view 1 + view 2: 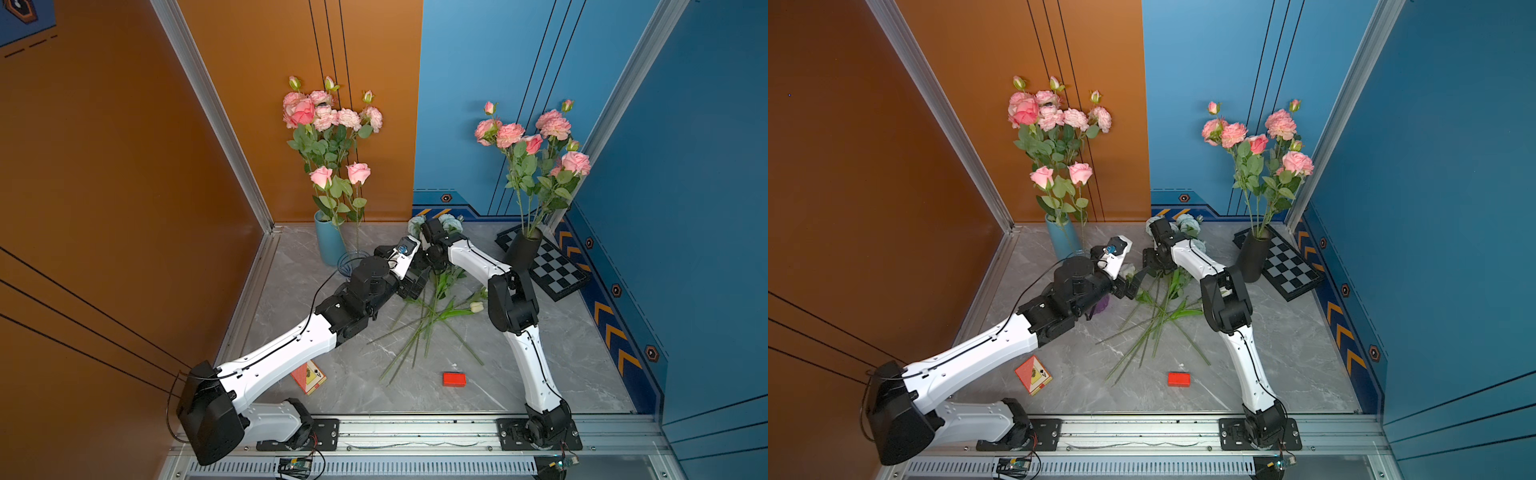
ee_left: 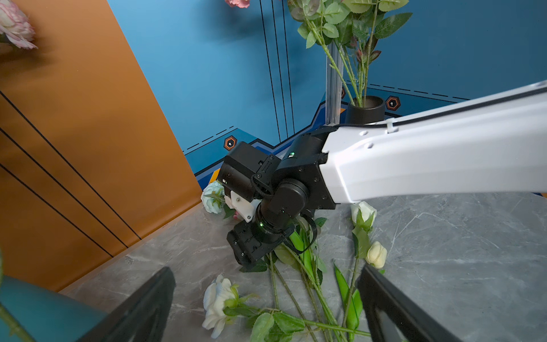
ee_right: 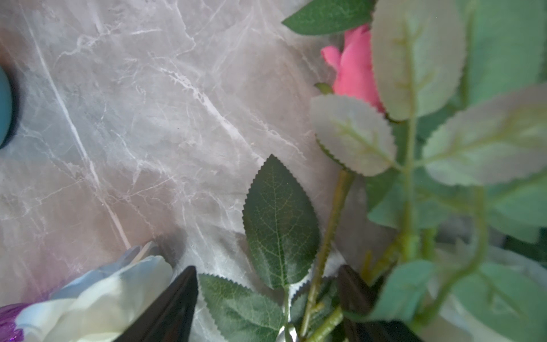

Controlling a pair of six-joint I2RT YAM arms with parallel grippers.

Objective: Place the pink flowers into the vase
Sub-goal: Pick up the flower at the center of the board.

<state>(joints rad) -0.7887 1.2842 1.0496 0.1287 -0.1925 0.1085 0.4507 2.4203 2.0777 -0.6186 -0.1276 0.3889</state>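
Observation:
Pink flowers (image 1: 328,110) stand in a blue vase (image 1: 328,243) at the back left, and more pink flowers (image 1: 548,124) stand in a black vase (image 1: 523,249) at the back right. A pink bud (image 3: 355,68) on a green stem (image 3: 328,231) lies among leaves in the pile on the table. My right gripper (image 3: 268,269) reaches down into that pile, open, with the stem and a leaf between its jaws, nearer one finger. My left gripper (image 2: 266,275) hovers wide open over a white flower (image 2: 217,305) and crossed stems, holding nothing.
Pale blue flowers (image 1: 451,224) and white tulip-like flowers (image 1: 477,306) lie mixed in the pile. A chessboard (image 1: 552,266) lies behind the black vase. A red block (image 1: 454,379) and a card box (image 1: 308,376) sit near the front. Both arms nearly meet over the pile.

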